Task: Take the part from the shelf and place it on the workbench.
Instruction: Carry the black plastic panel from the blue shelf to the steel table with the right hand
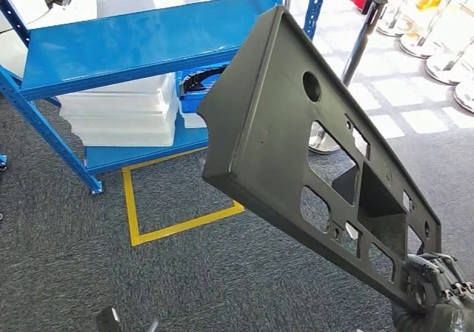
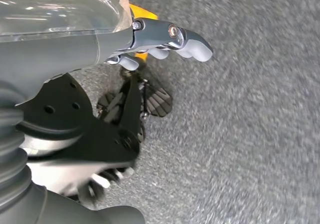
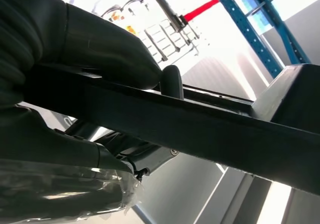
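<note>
the part [image 1: 268, 124], a large dark grey panel with a round hole and several angular cut-outs, was up in the air at the right of the head view, clear of the shelf and tilted, its broad end toward the shelf and its narrow end low at the near right. the right hand [image 1: 433, 291] clasped that narrow end; in the right wrist view the thick thumb [image 3: 102, 46] lay across one side of the part's edge and the darker fingers [image 3: 124, 154] pressed the other side. the left hand [image 2: 166, 39] hung over grey carpet [image 2: 256, 134], fingers stretched out and holding nothing.

at the far left stood the blue shelf [image 1: 140, 39]. on its lower level lay a stack of white trays [image 1: 120, 110], contents not discernible, and just right of them a blue bin [image 1: 195, 95] with a black part [image 1: 198, 78] showing at its rim. yellow floor tape [image 1: 167, 228] marked the carpet near the shelf. a red barrier rope on chrome posts [image 1: 363, 39] stood at the far right.
</note>
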Tool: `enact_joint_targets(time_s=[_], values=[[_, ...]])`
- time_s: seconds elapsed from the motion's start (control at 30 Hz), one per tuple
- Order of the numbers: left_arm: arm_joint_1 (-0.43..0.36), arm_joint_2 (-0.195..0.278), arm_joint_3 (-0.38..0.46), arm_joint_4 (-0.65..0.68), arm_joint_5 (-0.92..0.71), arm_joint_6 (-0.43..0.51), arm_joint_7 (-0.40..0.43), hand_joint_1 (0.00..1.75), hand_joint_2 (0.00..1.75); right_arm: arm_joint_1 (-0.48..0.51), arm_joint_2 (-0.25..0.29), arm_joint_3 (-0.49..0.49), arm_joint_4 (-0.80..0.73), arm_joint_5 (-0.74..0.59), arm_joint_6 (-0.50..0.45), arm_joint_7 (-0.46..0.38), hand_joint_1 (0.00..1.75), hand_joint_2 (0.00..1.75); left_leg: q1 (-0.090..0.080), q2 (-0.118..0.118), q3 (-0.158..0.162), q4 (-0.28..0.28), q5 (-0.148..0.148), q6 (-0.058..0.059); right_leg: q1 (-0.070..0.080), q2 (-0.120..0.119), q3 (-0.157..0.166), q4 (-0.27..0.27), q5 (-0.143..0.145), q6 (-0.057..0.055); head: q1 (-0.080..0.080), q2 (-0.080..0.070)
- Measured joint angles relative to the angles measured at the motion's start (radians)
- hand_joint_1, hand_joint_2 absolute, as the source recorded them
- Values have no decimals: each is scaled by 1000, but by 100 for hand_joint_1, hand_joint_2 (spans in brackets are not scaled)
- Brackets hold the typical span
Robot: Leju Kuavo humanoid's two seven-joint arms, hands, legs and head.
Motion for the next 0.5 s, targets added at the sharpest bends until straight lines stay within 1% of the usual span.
enact_joint_targets(time_s=[0.03,0.07,0.1,0.13,0.17,0.2,0.23,0.27,0.3,0.33,0.37,0.4,0.43,0.47,0.5], values=[[0,0,0,0,0,0,0,0,175,1,0,-2,-1,0,0,-2,175,175,1,-19,12,-31,8,1,-1,11,-6,5,-1,5,0,0],[-1,0,0,0,0,0,0,0,175,3,1,-4,-3,-1,0,-3,175,175,1,-28,15,-40,5,3,-2,21,-13,9,-1,11,0,0],[-1,0,0,0,0,0,0,0,175,6,2,-6,-4,-1,0,-6,175,175,-1,-21,14,-43,5,5,-4,32,-18,10,1,17,0,0],[-1,-1,0,0,0,0,0,0,175,9,3,-9,-5,-2,-1,-9,175,175,-1,-10,14,-44,7,9,-7,37,-22,10,1,22,0,0],[-2,-1,0,0,1,1,0,0,175,11,4,-12,-6,-4,-1,-12,175,175,0,1,15,-45,8,14,-6,25,-26,18,-5,26,0,0],[-3,-2,0,0,1,1,0,0,175,11,5,-15,-7,-6,-1,-16,175,175,2,14,16,-47,9,19,-5,0,-38,43,-22,31,2,0],[-2,-2,0,0,0,1,0,0,175,10,6,-16,-8,-8,-1,-19,175,175,3,29,17,-48,9,22,-4,-35,-59,90,-50,35,3,0],[-1,-3,0,0,0,1,0,0,175,9,7,-17,-8,-9,-1,-22,175,175,1,43,17,-48,8,25,-3,-68,-89,156,-83,40,4,0],[0,-3,0,0,0,1,0,0,175,9,8,-17,-8,-11,-1,-24,175,175,0,59,17,-48,7,26,-4,-87,-123,227,-113,44,4,0],[2,-3,0,0,0,2,0,0,175,9,9,-17,-8,-12,-1,-24,175,175,-1,74,18,-48,6,27,-6,-96,-149,281,-130,46,4,0],[2,-3,0,0,0,2,0,0,175,10,10,-18,-8,-13,-1,-24,175,175,-2,88,18,-48,4,27,-7,-100,-157,298,-126,48,4,0],[2,-3,0,0,0,2,0,0,175,11,10,-19,-8,-14,-1,-24,175,175,-2,100,20,-48,2,26,-8,-102,-143,273,-104,47,4,0],[1,-3,0,0,0,2,0,0,175,11,10,-20,-9,-14,-1,-24,175,175,-2,112,23,-48,0,24,-7,-110,-110,208,-69,45,4,0],[0,-4,0,0,0,2,0,0,175,11,11,-22,-10,-15,-1,-24,175,175,-3,121,27,-48,-3,22,-3,-131,-69,130,-38,40,4,0],[-1,-4,0,0,0,2,0,0,175,10,11,-23,-11,-17,-1,-24,175,175,-5,130,30,-49,-5,18,2,-150,-37,66,-16,33,4,0]])
